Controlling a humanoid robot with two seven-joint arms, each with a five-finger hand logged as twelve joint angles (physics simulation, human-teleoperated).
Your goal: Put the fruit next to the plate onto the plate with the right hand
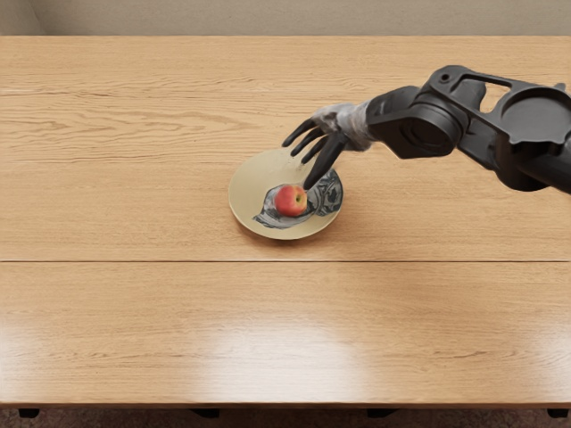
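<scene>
- Red with a yellowish blush, the apple [290,200] lies on the plate [254,183] in the head view, just below the tips of the fingers [319,168] and toward the near side.
- The right hand [332,132] hangs over the plate's far rim with its fingers spread and holding nothing. Whether the longest fingertip grazes the apple cannot be told.
- Handling, as a judgement: the apple looks firm, light and smooth-skinned, so it may roll or slip. A wrap around its widest part, fingers on one side and thumb opposite, would hold it best.
- The plate is shallow and cream-coloured, with a grey pattern under the apple. It would probably slide if nudged sideways.
- Underneath the fingers and all around, the bench [134,294] is pale wood with long grain and a glossy sheen toward the near edge.
- Beyond the fingers, a plain pale wall runs along the bench's far edge.
- No left arm shows.
</scene>
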